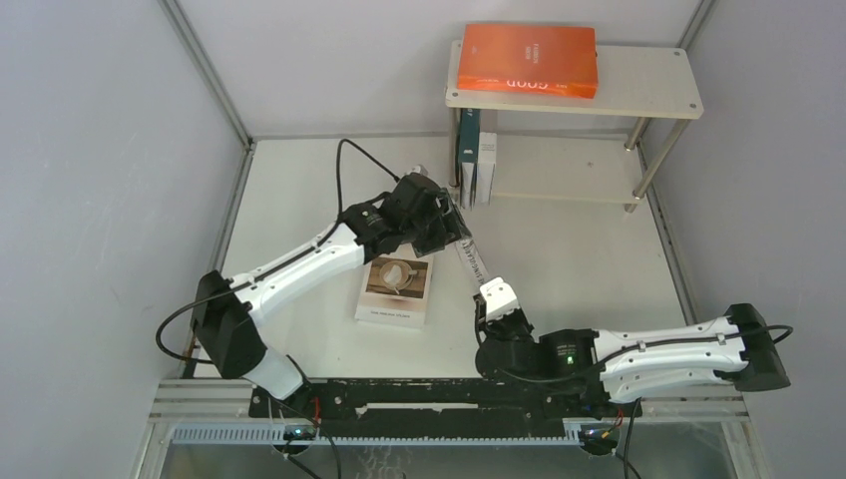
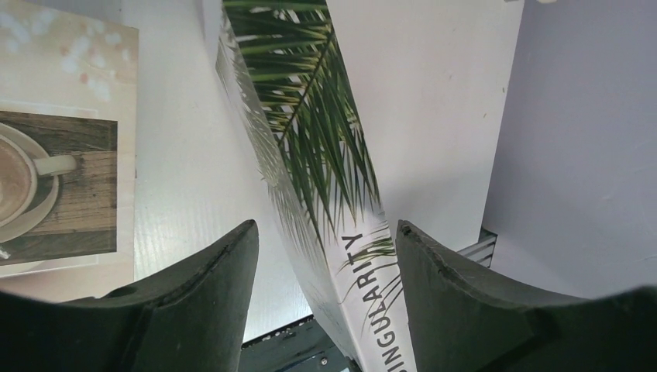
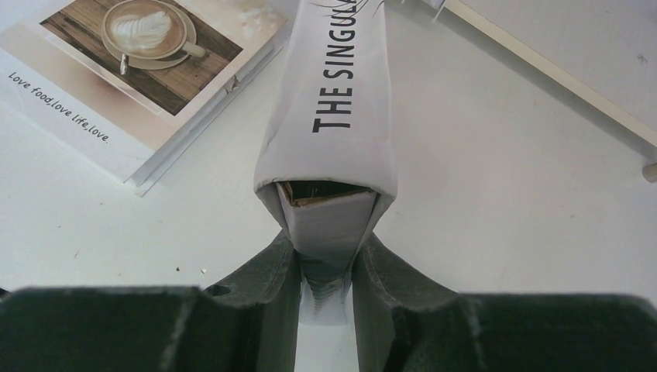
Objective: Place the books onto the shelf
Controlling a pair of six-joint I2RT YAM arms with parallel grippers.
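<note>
Done: orange book (image 1: 527, 58) on shelf (image 1: 658, 85) top, dark teal book (image 1: 466, 160) and grey-white book (image 1: 486, 165) upright below, upper centre | Now: palm-leaf book (image 3: 333, 101) mid-frame, my right tool (image 3: 327, 256) clamps its end, my left tool (image 2: 325, 232) wide around it | To do: coffee-cup book (image 1: 395, 289) flat on tabletop (image 1: 569, 259).

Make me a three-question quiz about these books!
1. Where is the orange book? A) shelf's top board B) table C) in the jaws
2. How many books stand upright on the lower board? A) one B) two C) four
3. What are the right jaws doing? A) open, empty B) clamped on the palm-leaf book C) holding the coffee-cup book

Answers: 1 A: it lies up top. 2 B: dark teal book, grey-white book. 3 B: they pinch its end.
</note>
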